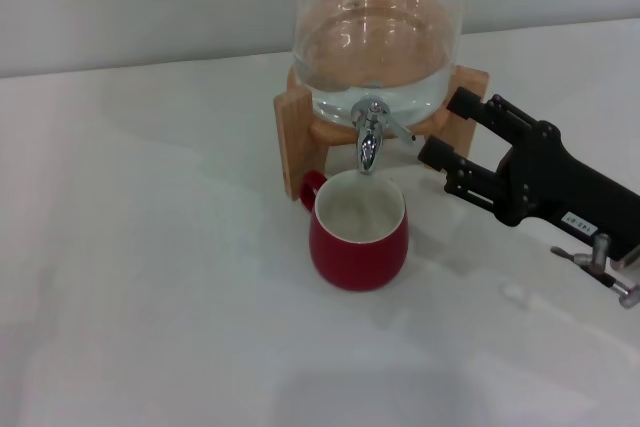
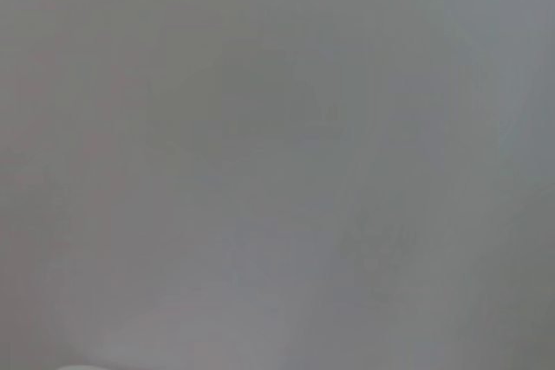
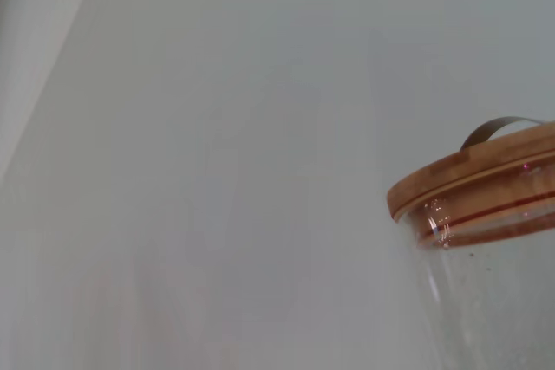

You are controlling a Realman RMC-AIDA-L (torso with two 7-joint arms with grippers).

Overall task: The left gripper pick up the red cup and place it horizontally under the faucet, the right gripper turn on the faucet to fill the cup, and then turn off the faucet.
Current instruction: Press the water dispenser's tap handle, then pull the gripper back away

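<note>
The red cup (image 1: 358, 246) stands upright on the white table, directly under the faucet (image 1: 369, 139), with its small handle turned toward the wooden stand. I cannot tell whether water is running into its white inside. The faucet's thin lever (image 1: 400, 131) points out toward the right. My right gripper (image 1: 450, 129) hovers just to the right of that lever, open, with one finger above the other and nothing between them. The left gripper is out of view, and the left wrist view shows only a blank grey surface.
The glass dispenser (image 1: 375, 37), partly filled with water, sits on a wooden stand (image 1: 295, 142) behind the cup. Its wooden lid (image 3: 486, 175) appears in the right wrist view. White table (image 1: 150, 267) stretches left and in front of the cup.
</note>
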